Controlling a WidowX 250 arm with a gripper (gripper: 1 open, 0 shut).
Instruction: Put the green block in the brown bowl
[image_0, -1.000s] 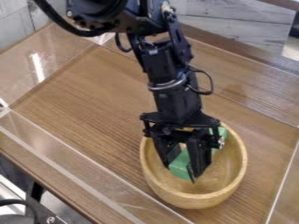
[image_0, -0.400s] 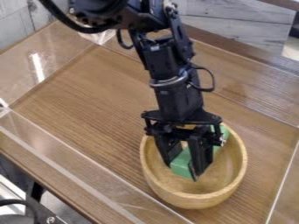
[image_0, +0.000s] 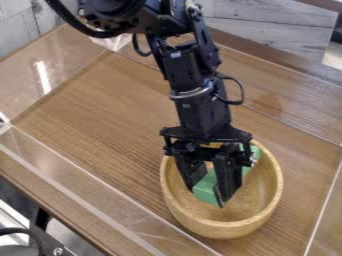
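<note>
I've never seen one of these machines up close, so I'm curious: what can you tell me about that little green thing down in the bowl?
The green block is a long, rectangular, solid bright green piece with a matte look. Only part of it shows, because the black gripper is shut on it and its fingers cover the rest. It sits tilted inside the brown bowl, low in the hollow; whether it touches the bottom cannot be told.

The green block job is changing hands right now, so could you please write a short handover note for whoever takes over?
Claw: shut on the green block, pointing steeply down inside the brown bowl.
Green block: between the fingers, within the bowl's rim; whether it touches the bottom cannot be told.
Brown bowl: near the front edge of the wooden table.
Done: block picked up and brought into the bowl.
Left: open the claw to release the block, then lift the arm clear.
</note>
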